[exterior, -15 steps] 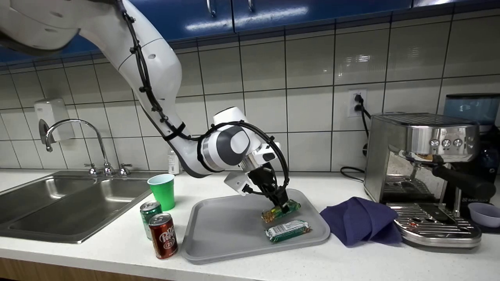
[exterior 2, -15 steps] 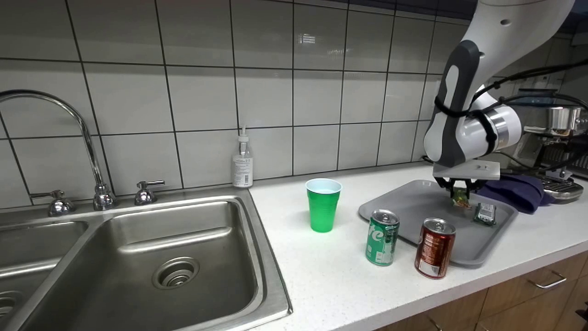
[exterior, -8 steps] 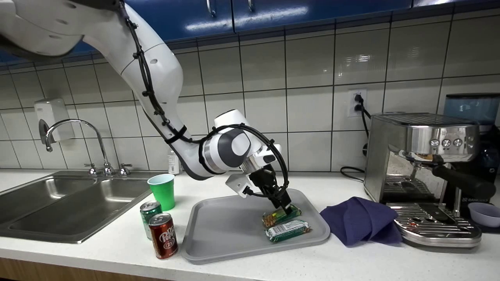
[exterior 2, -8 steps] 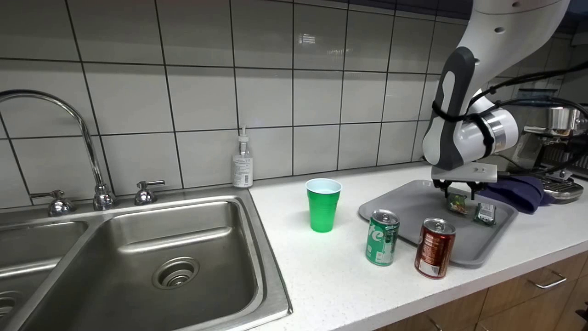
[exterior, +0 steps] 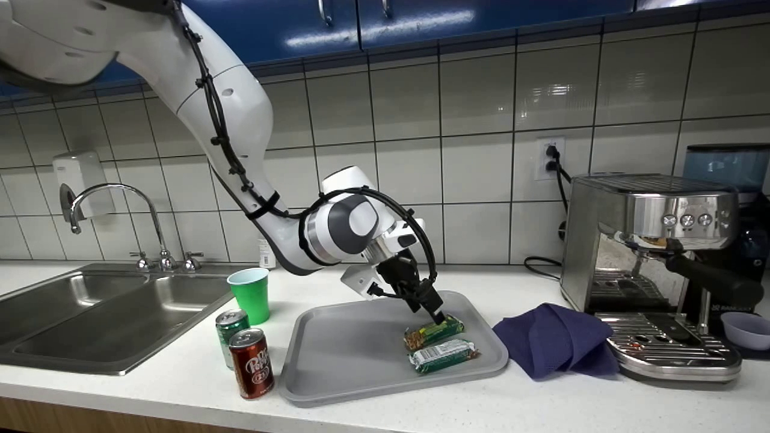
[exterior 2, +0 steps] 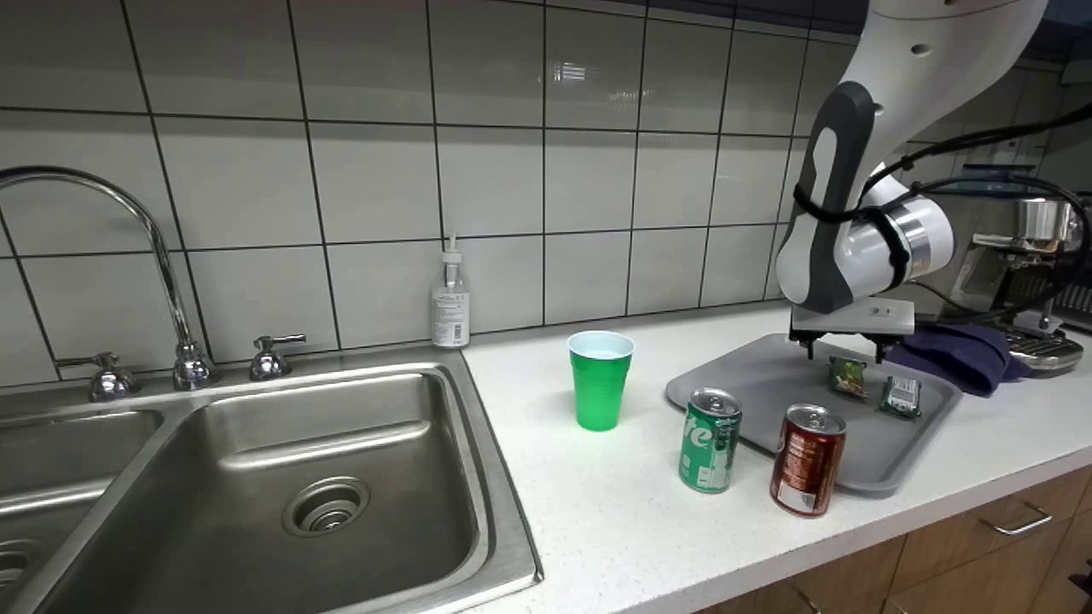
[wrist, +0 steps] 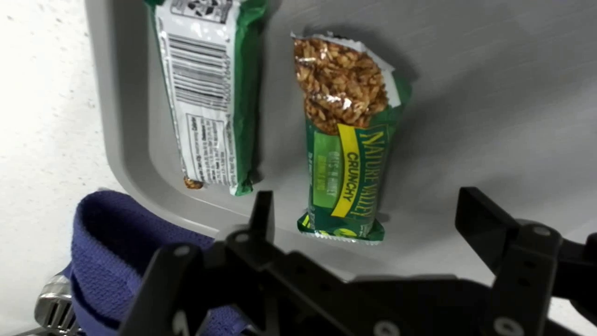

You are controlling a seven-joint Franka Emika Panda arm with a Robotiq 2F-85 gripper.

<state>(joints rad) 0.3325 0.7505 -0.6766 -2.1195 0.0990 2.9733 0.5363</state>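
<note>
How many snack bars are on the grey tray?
2. One bar lies nearest the open tool; the other bar lies beside it, nearer the front rim of the tray.

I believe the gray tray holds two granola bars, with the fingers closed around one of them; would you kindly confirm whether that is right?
Not quite: in the wrist view the fingers stand open, gripping nothing. The gray tray does hold two granola bars.
</note>
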